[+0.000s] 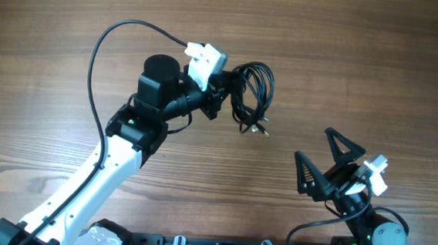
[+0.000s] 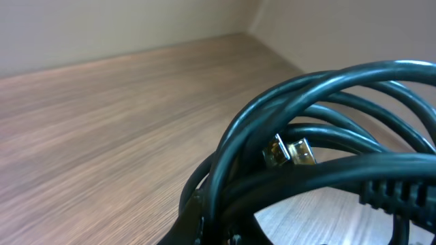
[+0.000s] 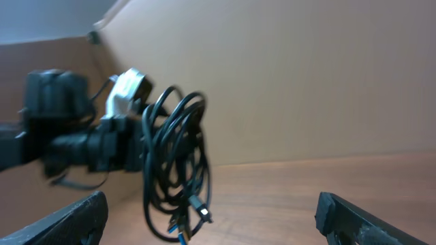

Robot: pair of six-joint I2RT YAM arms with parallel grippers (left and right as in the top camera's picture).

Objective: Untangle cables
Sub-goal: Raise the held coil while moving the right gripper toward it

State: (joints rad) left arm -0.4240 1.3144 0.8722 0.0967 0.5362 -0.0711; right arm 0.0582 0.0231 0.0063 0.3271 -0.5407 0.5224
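The left gripper (image 1: 223, 92) is pinched shut on a looped bundle of black cables (image 1: 254, 90), apparently holding it clear of the wooden table (image 1: 363, 55) near the middle. In the right wrist view the loops hang downward, with their long axis roughly vertical and the plugs (image 1: 260, 129) dangling at the bottom. The right gripper (image 1: 323, 157) stands wide and empty, well apart. The bundle lies ahead of it and to its left, so the dangling ends are probably its target.

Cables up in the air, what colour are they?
The cables are black, clearest close up in the left wrist view.
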